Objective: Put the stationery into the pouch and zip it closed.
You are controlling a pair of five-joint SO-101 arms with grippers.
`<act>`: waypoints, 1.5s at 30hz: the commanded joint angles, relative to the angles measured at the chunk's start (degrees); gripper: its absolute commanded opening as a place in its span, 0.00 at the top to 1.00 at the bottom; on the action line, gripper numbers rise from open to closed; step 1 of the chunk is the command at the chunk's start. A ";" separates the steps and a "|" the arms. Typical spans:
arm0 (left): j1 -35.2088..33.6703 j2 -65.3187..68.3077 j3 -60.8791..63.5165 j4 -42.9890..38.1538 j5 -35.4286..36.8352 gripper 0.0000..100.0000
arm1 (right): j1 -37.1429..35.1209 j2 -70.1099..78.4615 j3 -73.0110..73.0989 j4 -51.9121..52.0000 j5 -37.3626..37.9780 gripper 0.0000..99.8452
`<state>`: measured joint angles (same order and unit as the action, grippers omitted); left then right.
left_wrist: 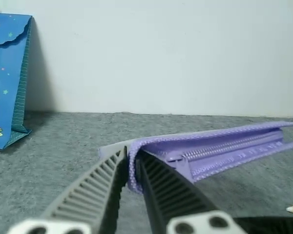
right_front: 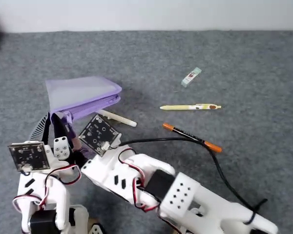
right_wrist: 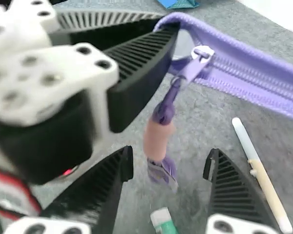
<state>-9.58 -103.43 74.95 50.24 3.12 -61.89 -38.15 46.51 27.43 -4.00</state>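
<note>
A: status? where's the pouch (right_front: pixel 83 95)?
B: held up off the grey mat (right_front: pixel 254 53), one corner pinched by the left gripper (left_wrist: pixel 131 162), which is clamped on the fabric edge. We read that as an anchor so the pouch can't move away when the zip gets tugged.
A: other arm?
B: the right gripper (right_wrist: pixel 169 155) is spread wide and holds nothing. The zipper pull (right_wrist: pixel 161 141) hangs between its fingers (right_wrist: pixel 110 181), touching neither. The slider (right_wrist: pixel 201 52) sits right at the pinched corner of the pouch. Imo we're lined up to grab the pull.
A: stationery?
B: all outside the pouch. The cream pen (right_front: pixel 117 118) is just beside the pouch's zip edge. The yellow pen (right_front: pixel 190 107), orange-capped pen (right_front: pixel 191 137) and eraser (right_front: pixel 191 77) are well apart from the pouch, on its side away from the left gripper.
A: zip open or not?
B: can't tell how far; teeth near the corner look meshed. We'd call it early, nothing loaded yet.
A: risks?
B: the pull is floppy and may swing off the pads as we close. FYI there's a blue gift bag (left_wrist: pixel 7 78) past the pouch by the wall, not in play.
</note>
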 commanded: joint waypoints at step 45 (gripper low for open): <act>0.09 -0.44 -2.59 -1.49 -2.11 0.99 | 0.31 -9.54 10.46 -1.80 0.44 0.78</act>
<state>-9.32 -103.43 74.95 50.24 1.63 -60.48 -49.67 57.67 28.13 -0.57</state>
